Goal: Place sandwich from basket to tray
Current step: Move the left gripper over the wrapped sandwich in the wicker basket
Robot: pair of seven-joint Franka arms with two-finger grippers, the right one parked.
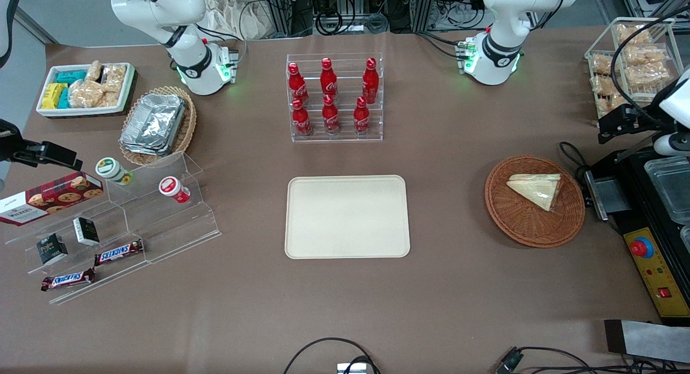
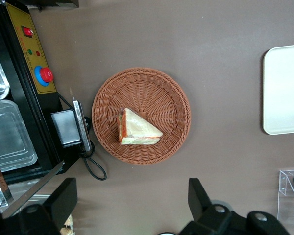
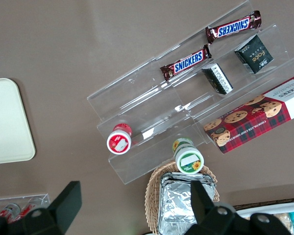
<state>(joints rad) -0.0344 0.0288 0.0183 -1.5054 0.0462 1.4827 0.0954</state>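
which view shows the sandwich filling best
The left wrist view: the sandwich lies in the basket with its orange-red and green edge facing the camera, the open end effector above it. The front view shows mostly white bread, hardly any filling. The right wrist view does not show it.

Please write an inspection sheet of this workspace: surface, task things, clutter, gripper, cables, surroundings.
Surface: brown table, flat.
Job's things: sandwich lies in the basket; tray holds nothing.
Clutter: bottle rack, foil containers, Snickers bars, cookie box.
Grippers: gripper open, above the table, beside the basket, holding nothing.
Cables: black cable beside the basket; another cable at the table edge nearest the camera.
Surroundings: black machine with red button, beside the basket.
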